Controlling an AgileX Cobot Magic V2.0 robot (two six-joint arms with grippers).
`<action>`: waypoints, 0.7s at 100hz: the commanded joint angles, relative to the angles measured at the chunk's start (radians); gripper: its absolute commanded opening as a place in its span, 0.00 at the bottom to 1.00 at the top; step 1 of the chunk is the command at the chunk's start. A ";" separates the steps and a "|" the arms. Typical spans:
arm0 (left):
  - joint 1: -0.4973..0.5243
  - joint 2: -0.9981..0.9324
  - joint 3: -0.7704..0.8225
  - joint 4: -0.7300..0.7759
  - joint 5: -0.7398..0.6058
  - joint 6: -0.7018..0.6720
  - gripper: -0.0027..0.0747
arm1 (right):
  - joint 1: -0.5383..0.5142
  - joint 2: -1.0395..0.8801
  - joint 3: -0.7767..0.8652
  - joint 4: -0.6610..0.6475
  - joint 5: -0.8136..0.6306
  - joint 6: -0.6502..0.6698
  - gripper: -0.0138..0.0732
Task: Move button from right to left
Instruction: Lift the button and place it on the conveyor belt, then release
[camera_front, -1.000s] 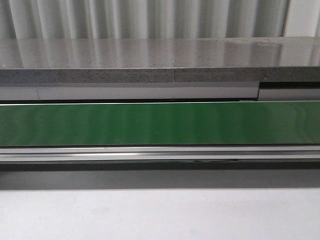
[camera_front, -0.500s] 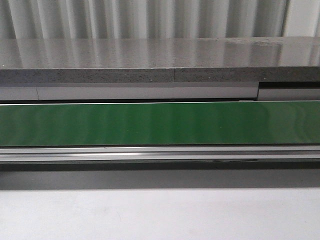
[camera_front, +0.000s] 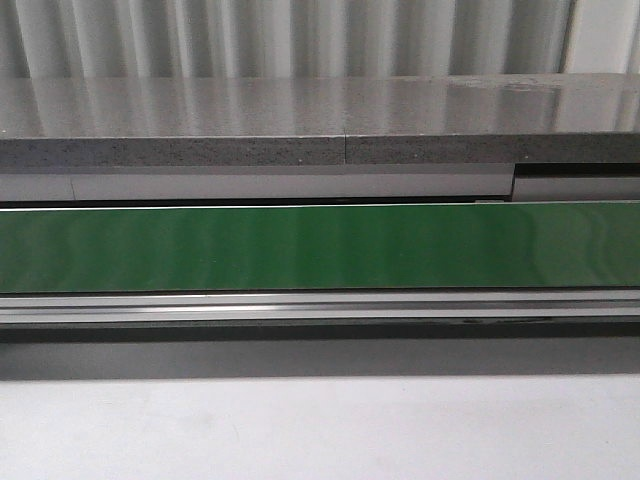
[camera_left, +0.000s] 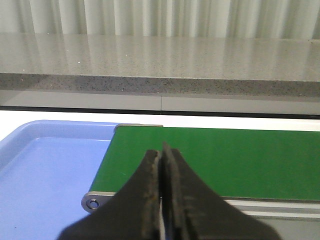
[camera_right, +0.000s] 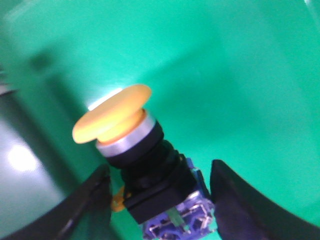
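Front view shows neither arm nor the button, only the green conveyor belt, a grey stone counter behind it and the white table at 6 o'clock.

Right wrist view is blurred; the button sits between the right gripper fingers, over the green belt. Its contact block is cut off by the frame edge, screws barely readable. Long axis tilted, yellow-orange head pointing twd approx 10-11 o'clock, block twd 5. Fingers spread either side, w/ a gap showing on the 3 o'clock side; can't tell if it is gripped.

Left wrist view: left gripper clenched, fingers pressed together, nothing between; beyond it the belt end and a blue tray at 9 o'clock.
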 joint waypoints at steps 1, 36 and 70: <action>0.001 -0.036 0.025 -0.006 -0.079 0.000 0.01 | 0.044 -0.118 -0.029 0.008 0.032 0.014 0.16; 0.001 -0.036 0.025 -0.006 -0.079 0.000 0.01 | 0.226 -0.156 0.073 0.008 0.068 0.237 0.16; 0.005 -0.036 0.025 -0.006 -0.079 0.000 0.01 | 0.236 -0.100 0.101 0.008 0.034 0.257 0.20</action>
